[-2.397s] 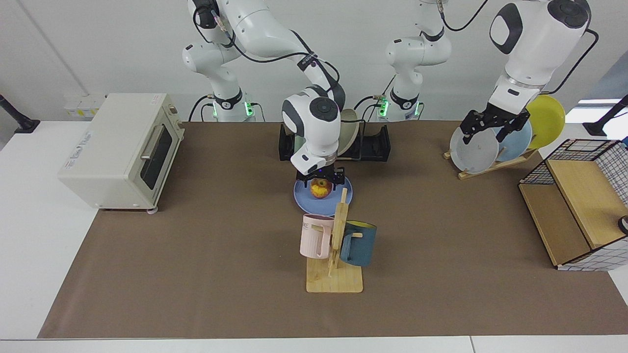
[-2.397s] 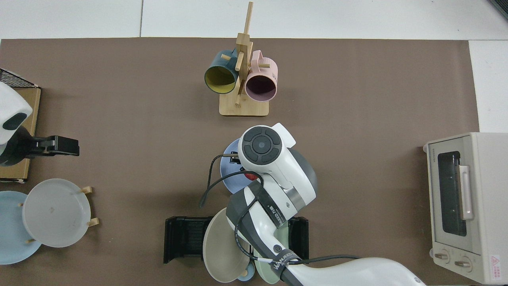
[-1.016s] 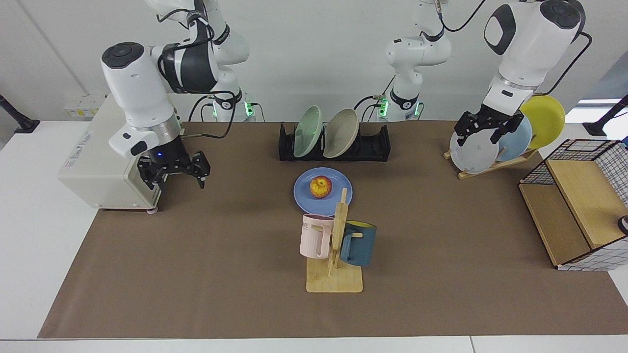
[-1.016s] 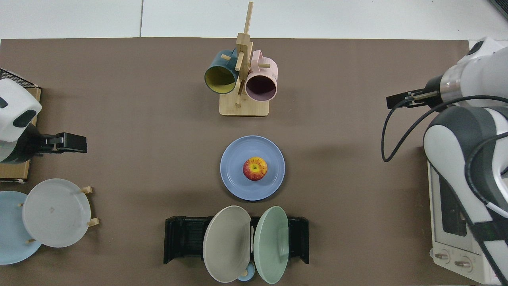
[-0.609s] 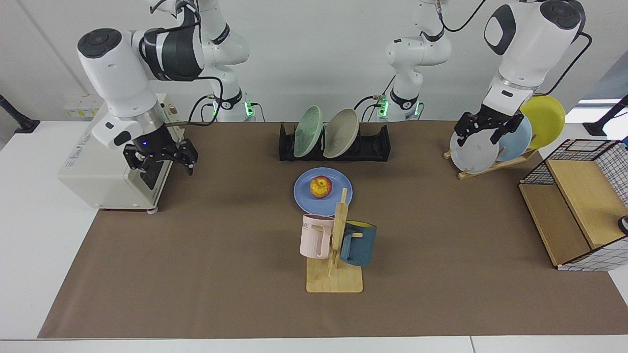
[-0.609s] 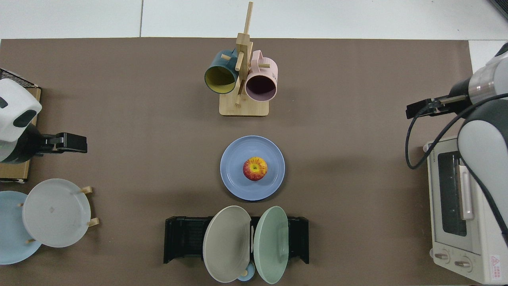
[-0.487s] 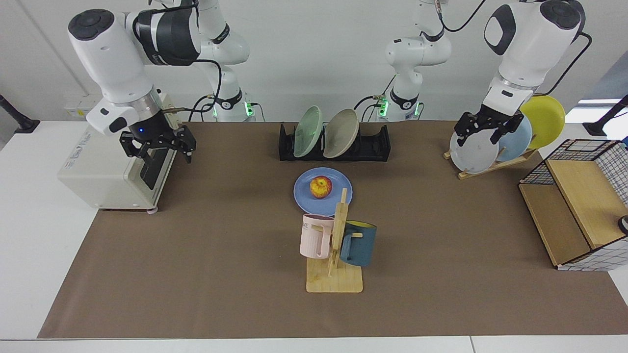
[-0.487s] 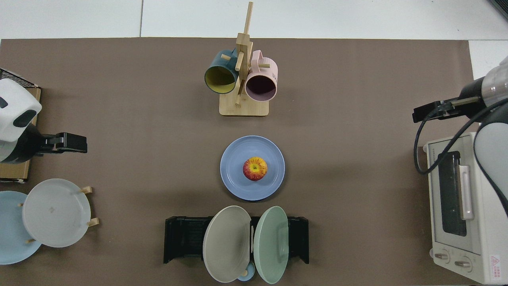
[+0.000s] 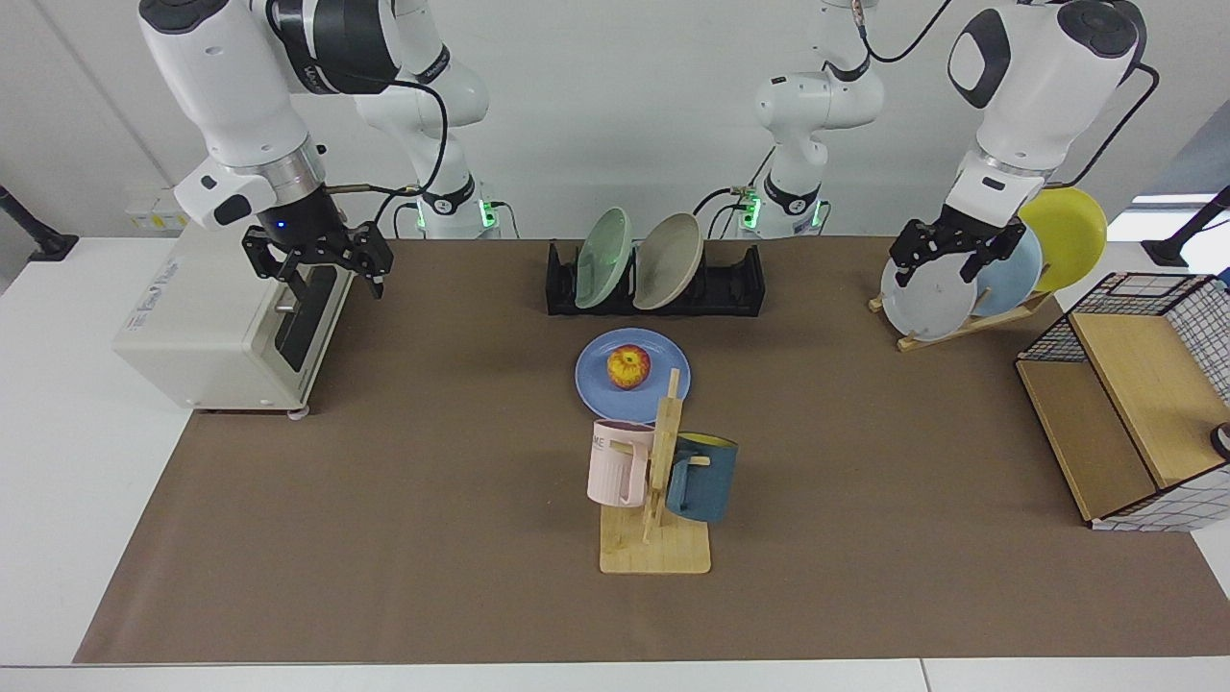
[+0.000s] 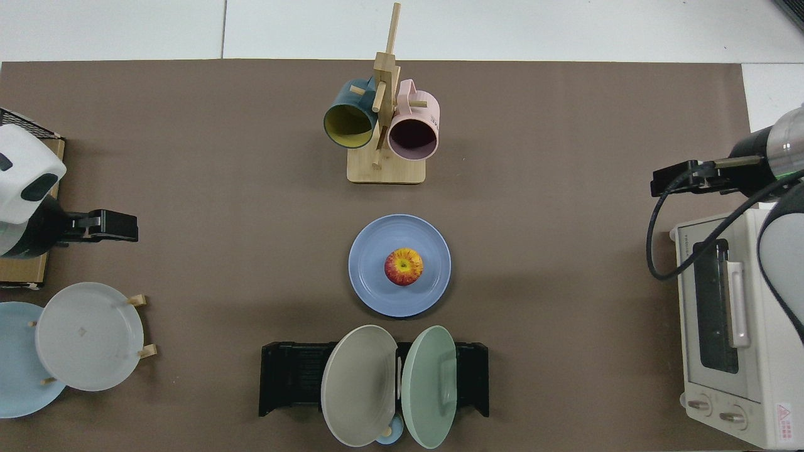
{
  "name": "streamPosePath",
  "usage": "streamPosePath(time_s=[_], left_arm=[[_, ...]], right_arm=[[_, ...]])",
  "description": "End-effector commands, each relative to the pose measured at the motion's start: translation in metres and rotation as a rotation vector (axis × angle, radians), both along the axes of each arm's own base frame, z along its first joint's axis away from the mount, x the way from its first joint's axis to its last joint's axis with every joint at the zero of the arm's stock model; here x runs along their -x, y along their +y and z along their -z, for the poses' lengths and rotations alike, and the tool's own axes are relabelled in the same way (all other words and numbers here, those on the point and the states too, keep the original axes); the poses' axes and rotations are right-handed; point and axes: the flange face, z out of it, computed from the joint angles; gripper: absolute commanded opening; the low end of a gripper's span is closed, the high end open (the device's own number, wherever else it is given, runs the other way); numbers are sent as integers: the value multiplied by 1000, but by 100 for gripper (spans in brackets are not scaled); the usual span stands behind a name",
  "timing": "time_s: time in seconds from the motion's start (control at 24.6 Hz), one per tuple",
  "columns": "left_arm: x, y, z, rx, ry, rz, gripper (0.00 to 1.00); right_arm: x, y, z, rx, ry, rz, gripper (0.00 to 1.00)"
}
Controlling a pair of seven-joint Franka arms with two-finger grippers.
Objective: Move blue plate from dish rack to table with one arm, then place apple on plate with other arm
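Brown-matted worktop (image 9: pixel 432 538): apple (image 9: pixel 628 366) sits on blue plate (image 9: pixel 598 384) at centre, job looks done. Our right gripper (image 9: pixel 317 261) upper left, left gripper (image 9: pixel 951 252) upper right, both w/ fingers apart, empty.

The blue plate (image 9: pixel 631 377) looks matt and smooth, and the apple (image 9: pixel 628 366) on it has a slightly shiny skin. The dish rack (image 9: pixel 740 285) is black plastic with a dull sheen. The counter (image 9: pixel 58 481) is smooth white, covered by a matt brown mat (image 9: pixel 432 538) that looks like paper. The mug tree (image 9: pixel 658 538) is pale bare wood. The arms wear glossy white shells; each pincer is matt black, with the right pincer (image 9: pixel 321 268) by the toaster oven (image 9: pixel 221 317), whose casing is cream with a satin finish.
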Motion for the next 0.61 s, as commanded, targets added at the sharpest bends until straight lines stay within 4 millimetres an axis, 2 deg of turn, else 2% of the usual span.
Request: streamPosePath(time_s=[0.0,0.41,0.57], left_arm=[[-2,-2,0,11,-8,-12,100],[-2,-2,0,11,-8,-12,100],[-2,-2,0,11,-8,-12,100]], right_arm=[[5,-1,-1,-6,7,18,100],[7,-8,5,0,54,29,100],[7,-8,1,3,50,28,100]])
